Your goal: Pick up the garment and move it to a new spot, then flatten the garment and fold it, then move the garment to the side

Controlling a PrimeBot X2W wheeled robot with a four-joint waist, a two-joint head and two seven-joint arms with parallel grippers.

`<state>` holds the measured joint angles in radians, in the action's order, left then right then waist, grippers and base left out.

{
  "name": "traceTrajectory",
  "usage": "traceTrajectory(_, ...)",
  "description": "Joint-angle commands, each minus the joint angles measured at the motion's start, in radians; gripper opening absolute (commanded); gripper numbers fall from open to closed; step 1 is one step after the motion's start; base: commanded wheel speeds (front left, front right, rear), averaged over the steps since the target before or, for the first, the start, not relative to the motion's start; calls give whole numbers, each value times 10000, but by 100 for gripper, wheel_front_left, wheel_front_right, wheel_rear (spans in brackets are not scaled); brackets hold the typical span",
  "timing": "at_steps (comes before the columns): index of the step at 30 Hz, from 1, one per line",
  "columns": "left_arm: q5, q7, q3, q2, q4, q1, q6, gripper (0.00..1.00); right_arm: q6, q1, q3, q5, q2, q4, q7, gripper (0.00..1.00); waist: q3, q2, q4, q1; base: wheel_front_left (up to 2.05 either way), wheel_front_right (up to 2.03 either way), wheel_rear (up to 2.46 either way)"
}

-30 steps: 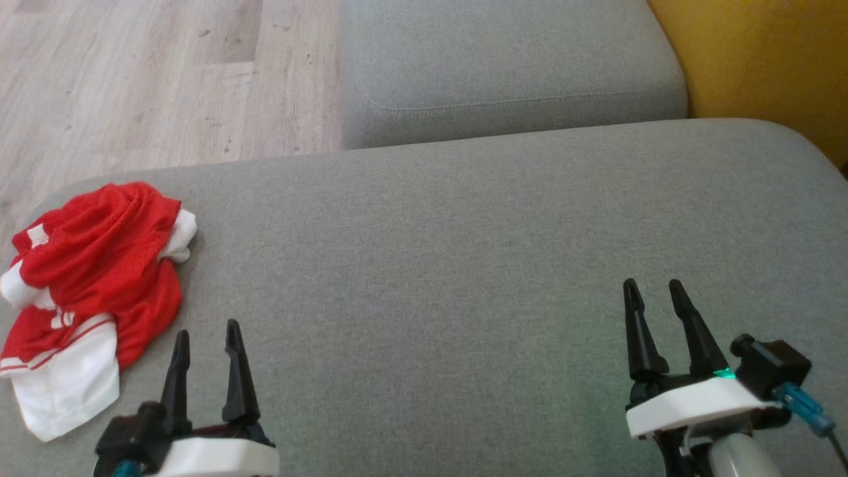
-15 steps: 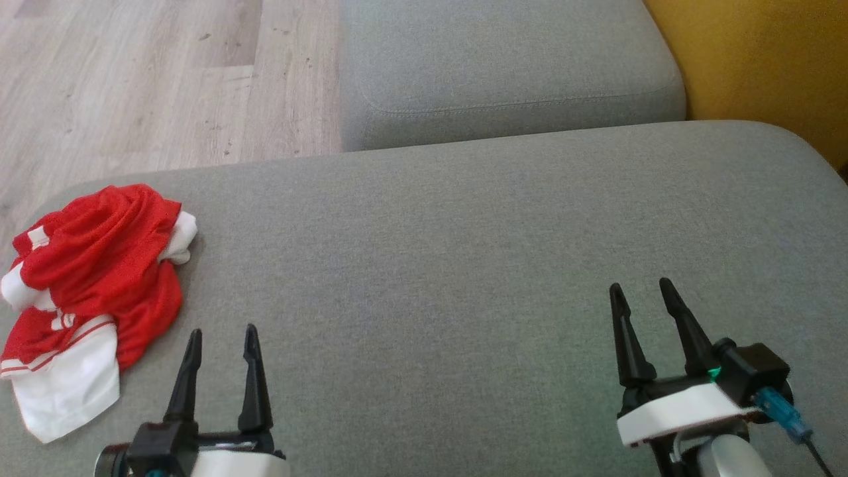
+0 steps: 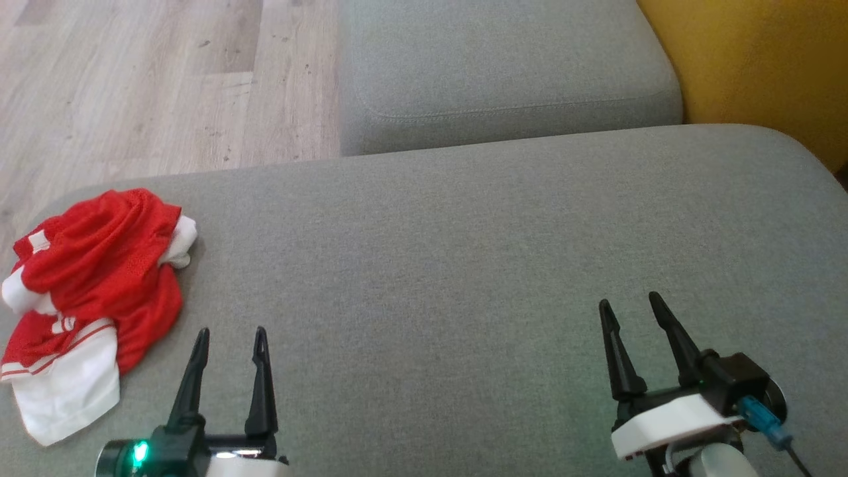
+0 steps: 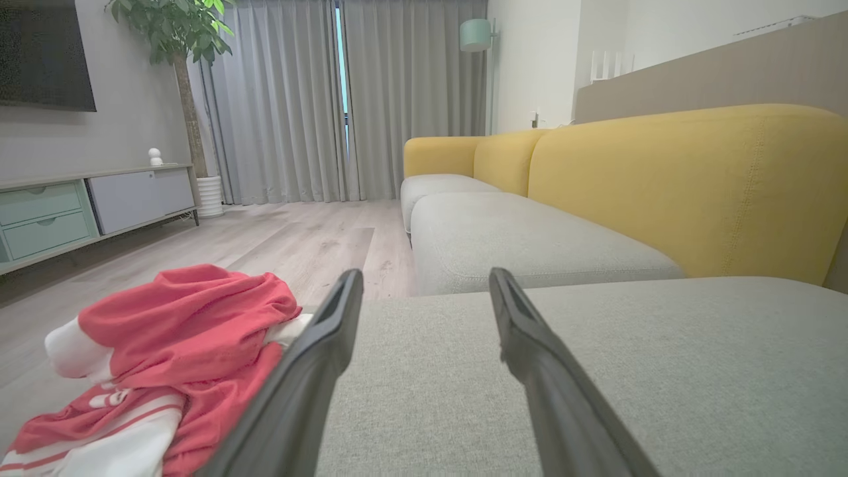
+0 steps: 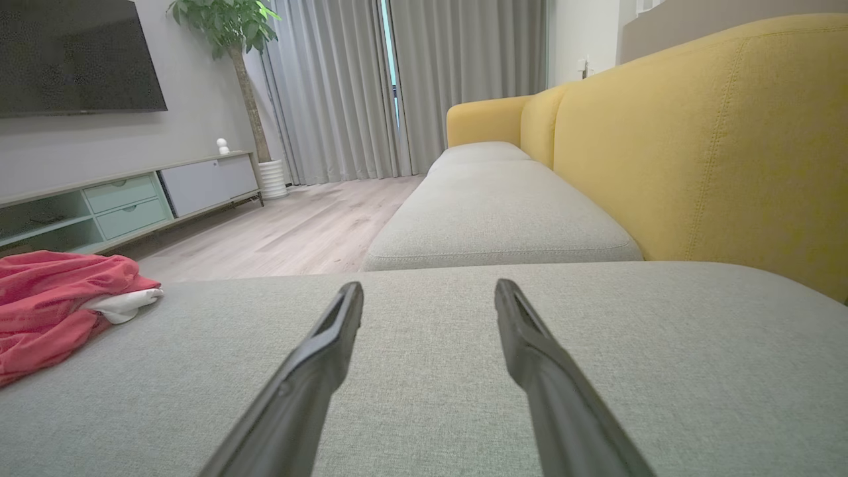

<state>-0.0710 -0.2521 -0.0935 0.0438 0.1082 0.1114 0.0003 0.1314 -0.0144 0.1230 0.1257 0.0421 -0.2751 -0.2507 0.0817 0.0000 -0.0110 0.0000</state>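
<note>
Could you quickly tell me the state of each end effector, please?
Left end effector: open, holding nothing.
Right end effector: open, holding nothing.

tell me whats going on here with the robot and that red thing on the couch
A two-armed robot faces a grey sofa cushion with a crumpled red and white garment lying near its left end. Nothing is being handled: the left gripper and the right gripper are both open and empty over the cushion. The left gripper is the nearer one, beside the garment but not touching it. The garment has not yet been picked up, flattened or folded.
</note>
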Motion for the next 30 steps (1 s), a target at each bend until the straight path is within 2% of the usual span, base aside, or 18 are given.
traceTrajectory(1, -19, -97, 364, 67, -209, -285, 30, 100, -7, 219, 183, -50, 81, 265, -111, 100, 14, 0, -3, 0, 0, 0, 0)
traceTrajectory(14, -120, -97, 393, 65, 76, -317, 30, 100, -7, 196, 133, -113, 81, 204, -111, 100, -35, 0, 22, 0, 0, 0, 0)
traceTrajectory(18, -129, -97, 355, 65, 130, -365, 28, 100, -7, 125, 172, -31, 81, 290, -111, 100, -78, 0, 261, 0, 0, 0, 0)
traceTrajectory(26, 161, -97, 344, 83, 73, -384, 3, 100, -7, -43, 282, 118, 81, 299, -111, 100, -161, 0, 1637, 0, 0, 0, 0)
traceTrajectory(28, 251, -97, 436, 102, 68, -383, 42, 100, -7, -23, 384, 222, 81, 299, -111, 100, -177, 0, 2350, 0, 0, 0, 0)
traceTrajectory(30, 296, -97, 502, 168, 100, -340, 28, 100, -7, 28, 479, 274, 81, 290, -111, 100, -169, 0, 2761, 0, 0, 0, 0)
